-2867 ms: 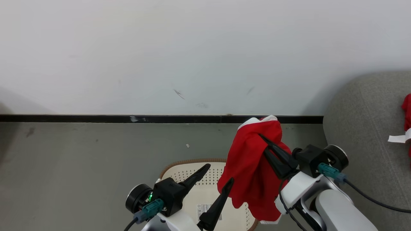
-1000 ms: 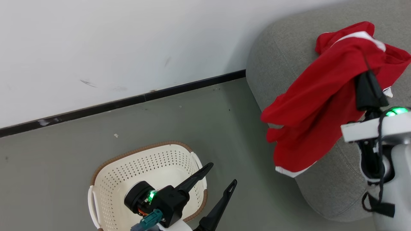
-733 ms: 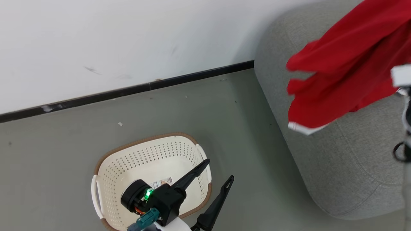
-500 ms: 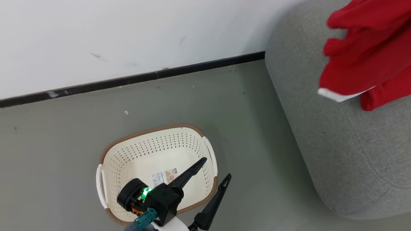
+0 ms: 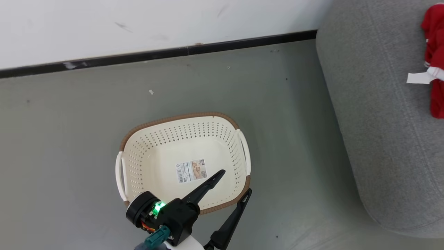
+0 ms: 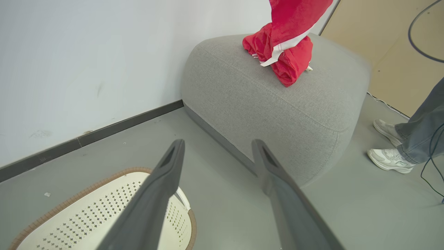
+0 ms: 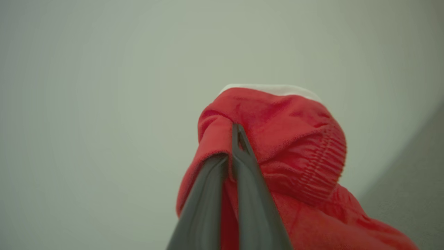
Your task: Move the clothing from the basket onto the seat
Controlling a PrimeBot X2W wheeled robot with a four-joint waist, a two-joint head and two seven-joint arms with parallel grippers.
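Observation:
The cream basket (image 5: 131, 152) stands on the grey floor with just a paper sticker (image 5: 191, 171) inside. My left gripper (image 5: 235, 181) hovers open over its near right rim; its fingers (image 6: 173, 163) frame the grey seat (image 6: 277, 107). Red clothing (image 6: 288, 62) with white trim lies bunched on the seat's top, and its edge and white label (image 5: 418, 78) show at the right in the head view. Another red garment (image 6: 295, 14) hangs down from above onto that pile. My right gripper (image 7: 231, 146) is shut on red fabric (image 7: 284, 135) near an elastic waistband.
A white wall with a black baseboard (image 5: 156, 55) runs behind the basket. A person's shoes (image 6: 390, 159) and jeans leg (image 6: 423, 128) stand on the floor beyond the seat's far side, beside a dark cable (image 6: 430, 170). Bare floor (image 5: 295, 139) lies between basket and seat.
The right gripper carried the red garment rightwards over the seat and out of the head view. The head camera shifted, so the basket now shows whole. The left gripper stayed open.

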